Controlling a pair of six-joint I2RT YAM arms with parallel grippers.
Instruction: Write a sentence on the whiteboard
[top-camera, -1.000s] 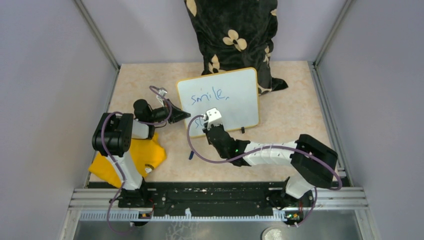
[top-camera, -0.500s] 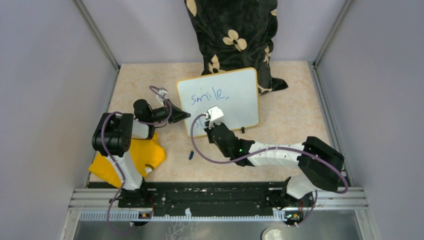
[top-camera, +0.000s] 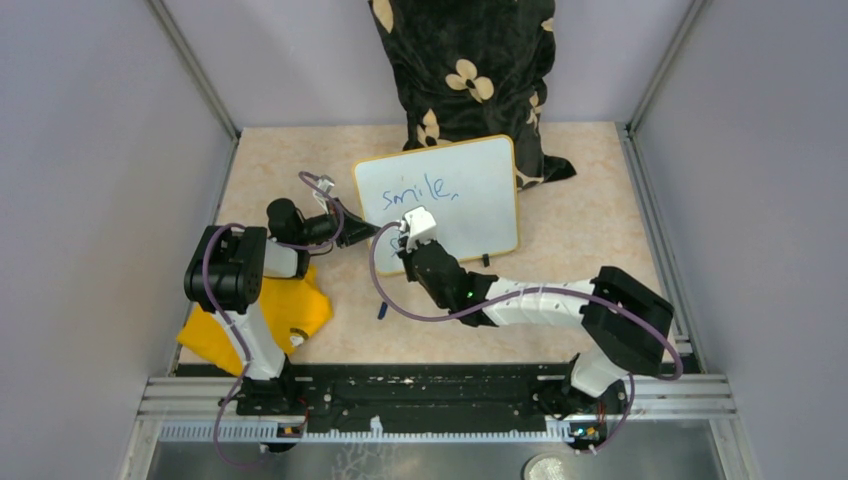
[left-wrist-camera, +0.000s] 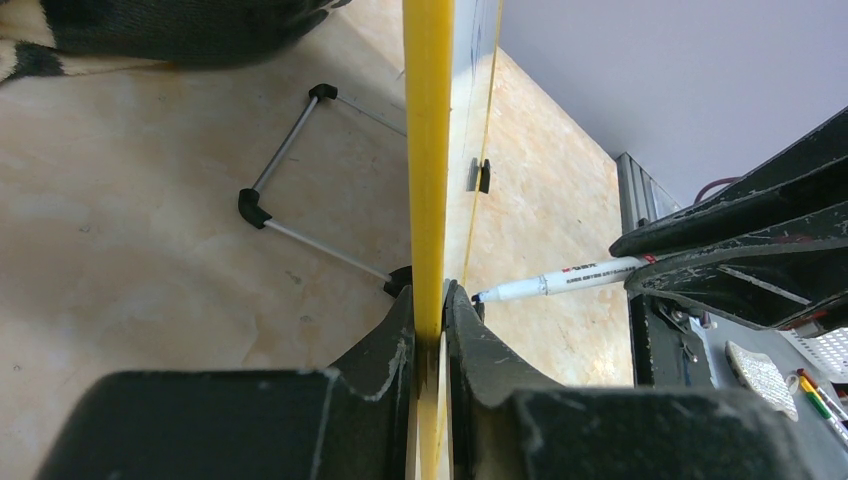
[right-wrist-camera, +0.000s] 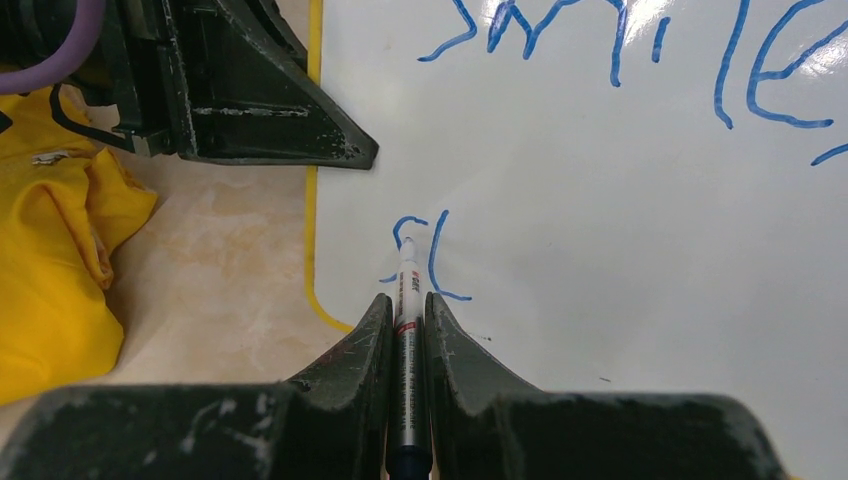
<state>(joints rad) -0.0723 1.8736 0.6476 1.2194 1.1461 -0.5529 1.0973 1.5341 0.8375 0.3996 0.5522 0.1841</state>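
Right fingers (right-wrist-camera: 350, 362) leftward now, tight around slim white marker (right-wrist-camera: 408, 295); left fingers (left-wrist-camera: 385, 352) tight on smooth yellow-rimmed whiteboard (top-camera: 485, 205).

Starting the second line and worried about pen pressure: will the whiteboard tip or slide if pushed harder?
Probably stiff: the whiteboard shows a straight rim in the left wrist view. Likely light and tippy, propped on a thin wire stand. The left gripper, shut on its rim, should steady it against the marker.

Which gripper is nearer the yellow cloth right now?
Left. The left gripper clamps the whiteboard at its left edge, close beside the yellow cloth; the right gripper, holding the marker, is farther right over the board.
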